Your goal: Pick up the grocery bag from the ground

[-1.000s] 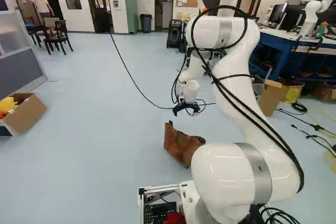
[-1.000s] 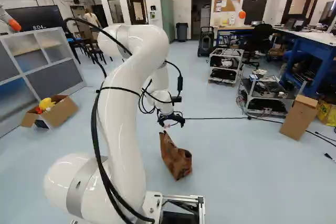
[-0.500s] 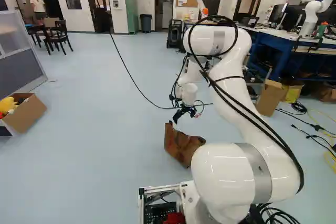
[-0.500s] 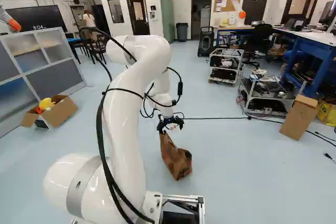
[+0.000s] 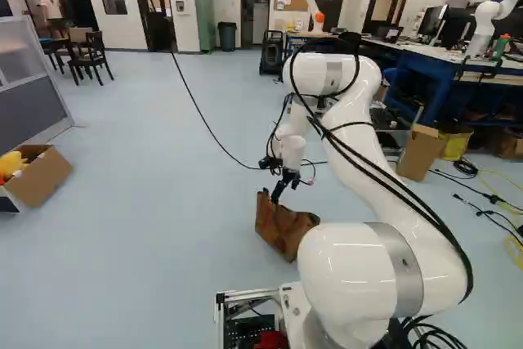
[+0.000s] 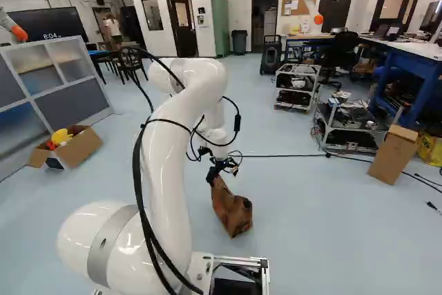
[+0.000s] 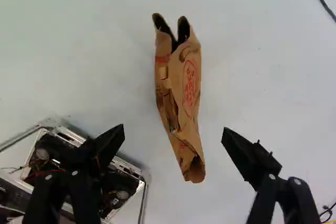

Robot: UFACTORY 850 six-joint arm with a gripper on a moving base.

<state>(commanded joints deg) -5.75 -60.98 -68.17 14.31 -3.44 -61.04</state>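
On the pale floor [image 5: 163, 202], keeps the base [image 5: 245, 294] in place. Brings the white robot arm [image 6: 166, 170] lower, so likely nearer a grab. Leaves the brown paper grocery bag [image 7: 189, 90] unmoved on the floor, under the pincer [image 7: 174, 128], stretched longways away from the base. Holds that pincer spread wide, not yet pinching. Aims the bag's two pointy tips [image 7: 189, 32] outward.
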